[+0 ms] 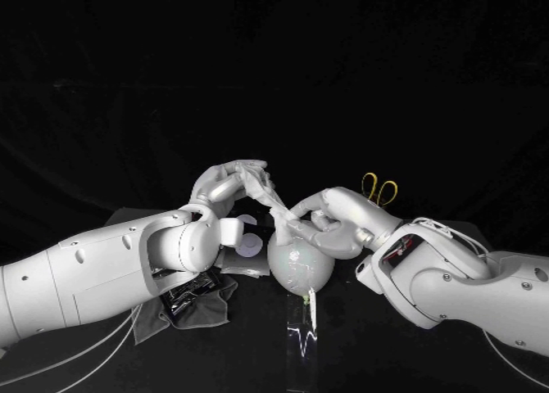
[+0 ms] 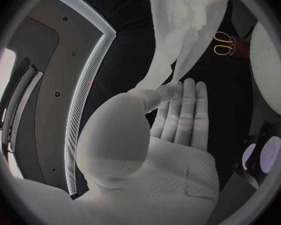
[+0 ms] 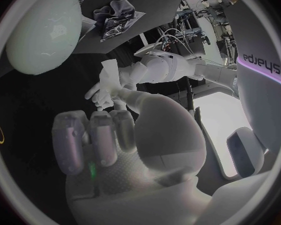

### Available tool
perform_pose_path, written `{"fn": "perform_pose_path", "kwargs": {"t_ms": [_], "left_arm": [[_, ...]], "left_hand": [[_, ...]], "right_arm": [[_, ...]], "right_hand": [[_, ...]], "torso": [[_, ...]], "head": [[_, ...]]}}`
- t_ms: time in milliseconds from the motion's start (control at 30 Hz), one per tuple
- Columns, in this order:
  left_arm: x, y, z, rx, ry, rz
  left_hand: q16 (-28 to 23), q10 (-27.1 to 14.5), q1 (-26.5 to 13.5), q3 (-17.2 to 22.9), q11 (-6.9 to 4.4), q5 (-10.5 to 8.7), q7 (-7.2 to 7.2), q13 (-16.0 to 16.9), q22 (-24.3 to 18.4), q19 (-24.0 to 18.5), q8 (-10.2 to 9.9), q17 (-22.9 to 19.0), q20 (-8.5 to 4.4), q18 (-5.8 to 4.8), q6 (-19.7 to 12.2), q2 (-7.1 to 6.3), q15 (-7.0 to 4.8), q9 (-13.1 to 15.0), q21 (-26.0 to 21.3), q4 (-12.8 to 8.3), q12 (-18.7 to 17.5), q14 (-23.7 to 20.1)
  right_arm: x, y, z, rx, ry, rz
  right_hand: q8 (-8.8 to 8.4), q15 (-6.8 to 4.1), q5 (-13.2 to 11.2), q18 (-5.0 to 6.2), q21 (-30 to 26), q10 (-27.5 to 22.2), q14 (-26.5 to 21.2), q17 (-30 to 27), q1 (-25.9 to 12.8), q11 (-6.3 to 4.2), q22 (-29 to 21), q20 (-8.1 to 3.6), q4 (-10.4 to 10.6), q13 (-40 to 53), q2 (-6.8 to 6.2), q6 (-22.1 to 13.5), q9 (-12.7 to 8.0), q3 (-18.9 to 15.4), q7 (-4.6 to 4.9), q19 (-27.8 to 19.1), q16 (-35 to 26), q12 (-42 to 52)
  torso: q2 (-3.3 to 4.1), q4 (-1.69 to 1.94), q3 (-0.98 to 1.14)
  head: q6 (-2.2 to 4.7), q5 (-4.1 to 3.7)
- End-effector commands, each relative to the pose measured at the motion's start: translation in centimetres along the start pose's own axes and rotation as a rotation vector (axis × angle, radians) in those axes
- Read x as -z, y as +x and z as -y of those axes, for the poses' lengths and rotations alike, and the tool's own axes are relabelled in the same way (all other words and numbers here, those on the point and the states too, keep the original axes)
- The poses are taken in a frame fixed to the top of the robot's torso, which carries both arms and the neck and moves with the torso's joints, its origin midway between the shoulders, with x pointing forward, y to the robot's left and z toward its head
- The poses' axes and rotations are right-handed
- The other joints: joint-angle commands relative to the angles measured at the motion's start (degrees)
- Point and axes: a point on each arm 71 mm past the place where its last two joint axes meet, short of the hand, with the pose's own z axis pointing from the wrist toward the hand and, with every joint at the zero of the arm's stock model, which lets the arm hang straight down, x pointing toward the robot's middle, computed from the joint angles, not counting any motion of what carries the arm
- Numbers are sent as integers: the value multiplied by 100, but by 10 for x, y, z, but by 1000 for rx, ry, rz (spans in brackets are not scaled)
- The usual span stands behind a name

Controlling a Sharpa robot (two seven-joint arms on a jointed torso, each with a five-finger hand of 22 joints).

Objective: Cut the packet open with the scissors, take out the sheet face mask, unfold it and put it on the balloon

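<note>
The white sheet mask (image 1: 269,199) hangs stretched in the air above the pale balloon (image 1: 301,262). My left hand (image 1: 228,184) pinches its upper end; in the left wrist view the mask (image 2: 172,35) rises from that hand (image 2: 178,115). At the lower end my right hand (image 1: 319,211) holds the mask just over the balloon's top. In the right wrist view the mask (image 3: 108,84) sits at the fingertips (image 3: 103,102), with the balloon (image 3: 43,32) beyond. The yellow-handled scissors (image 1: 378,190) lie behind the right hand, also seen as scissors (image 2: 223,44).
The cut packet (image 1: 198,299) lies crumpled on the table under my left forearm, seen too as the packet (image 3: 115,15). A white round object (image 1: 247,229) sits left of the balloon. A clear stand (image 1: 303,327) carries the balloon.
</note>
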Motion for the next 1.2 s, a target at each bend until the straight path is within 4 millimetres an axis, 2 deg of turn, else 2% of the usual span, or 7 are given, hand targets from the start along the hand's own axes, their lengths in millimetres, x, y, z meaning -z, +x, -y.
{"fn": "perform_pose_path", "kwargs": {"t_ms": [33,300,400,533,667,833,1200], "left_arm": [[0,5,2,-13,18,-40],[1,7,3,-12,23,-73],[1,7,3,-15,25,-83],[-2,4,3,-33,24,-92],[-6,-4,2,-81,19,-95],[-12,-17,1,-174,-2,-102],[-20,-38,-10,-407,-160,-218]], "left_hand": [[32,-40,-2,121,-3,21,48,1320,9,-76,43,11,25,46,-25,66,-8,-13,29,-73,31,-34],[4,-119,-35,126,15,-67,65,1267,-1,-354,115,-21,116,-18,-85,85,19,-56,-20,-23,-1,-141],[-194,-305,-18,147,107,-102,152,999,-61,-698,55,-178,216,-82,-273,126,131,-176,-152,26,-255,-379],[-607,-859,-68,413,334,-107,313,460,-389,-1746,-90,-472,440,-248,-589,9,420,-346,-724,56,-818,-1017],[-797,-1095,-93,536,419,-115,368,105,-634,-2364,-64,-656,510,-329,-704,-143,570,-421,-1097,60,-1062,-1456],[-858,-1253,-76,593,481,-119,385,-162,-778,-2632,-20,-771,518,-460,-755,-294,654,-497,-1296,18,-1172,-1796],[-819,-1548,-119,514,585,-122,432,-530,-958,-2912,-68,-881,526,-559,-646,-569,806,-708,-1527,-47,-1270,-2584]], "right_arm": [[-4,-5,1,74,5,25],[-19,-30,3,125,-17,135],[-25,-39,4,138,-22,155],[-31,-47,6,148,-17,152],[-37,-53,10,169,11,100],[-46,-60,14,233,54,3],[-71,-74,23,503,132,-201]], "right_hand": [[21,-40,27,-31,1,435,618,1505,4,-18,1499,-19,-4,1307,-54,41,10,25,-15,600,23,10],[28,-42,27,-36,20,465,618,1505,8,-22,1506,-21,-7,1344,-48,43,13,48,-18,611,23,70],[29,-43,27,-36,20,473,618,1505,8,-22,1506,-21,-6,1354,-47,44,14,51,-18,611,23,86],[31,-43,26,-36,20,479,618,1505,8,-23,1506,-21,-6,1361,-46,46,15,55,-19,611,23,98],[36,-45,26,-36,20,481,618,1505,9,-24,1506,-22,-7,1363,-45,50,17,63,-21,611,23,102],[40,-46,27,-36,20,488,618,1505,15,-26,1506,-23,-13,1371,-46,50,20,76,-24,611,23,114],[75,-45,25,-36,20,512,618,1505,16,-31,1506,-25,-18,1399,-69,83,37,104,-32,611,23,161]], "torso": [[-1,1,1],[-2,8,0],[-1,8,-4],[-11,11,-5],[-12,7,-5],[-10,2,0],[-8,0,-4]], "head": [[17,-16],[49,-59],[55,-65],[52,-73],[61,-83],[76,-104],[104,-221]]}}
